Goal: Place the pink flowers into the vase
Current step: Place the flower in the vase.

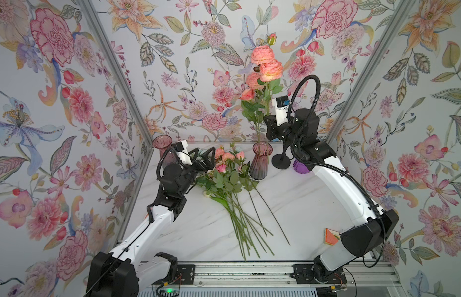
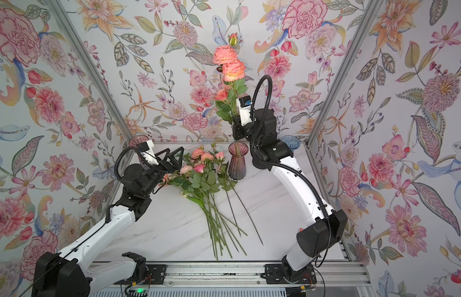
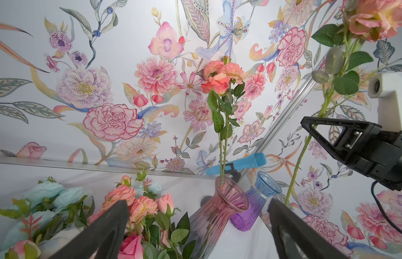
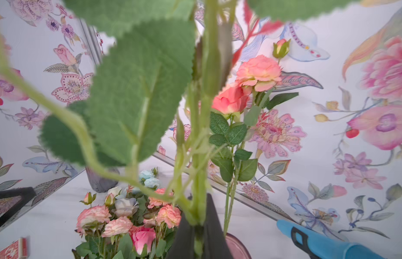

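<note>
The vase [image 1: 260, 160] [image 2: 238, 160] is pink ribbed glass and stands upright at the back of the table, with thin stems of pink flowers [image 3: 220, 76] in its mouth [image 3: 232, 192]. Above it my right gripper [image 1: 269, 123] [image 4: 198, 224] is shut on the green stem of another pink flower [image 1: 271, 70], held upright; its lower end is hidden. More pink flowers [image 1: 226, 159] [image 2: 201, 156] lie in a pile left of the vase. My left gripper [image 1: 206, 156] [image 3: 196, 208] hovers open over their blooms, holding nothing.
Pale blue flowers [image 3: 45, 192] lie in the same pile. A second pinkish vase [image 1: 162, 142] stands back left. A blue and purple vase [image 3: 247, 213] and a blue microphone [image 3: 238, 162] on a black stand [image 1: 282, 162] crowd the back right. An orange card box [image 1: 332, 236] lies front right.
</note>
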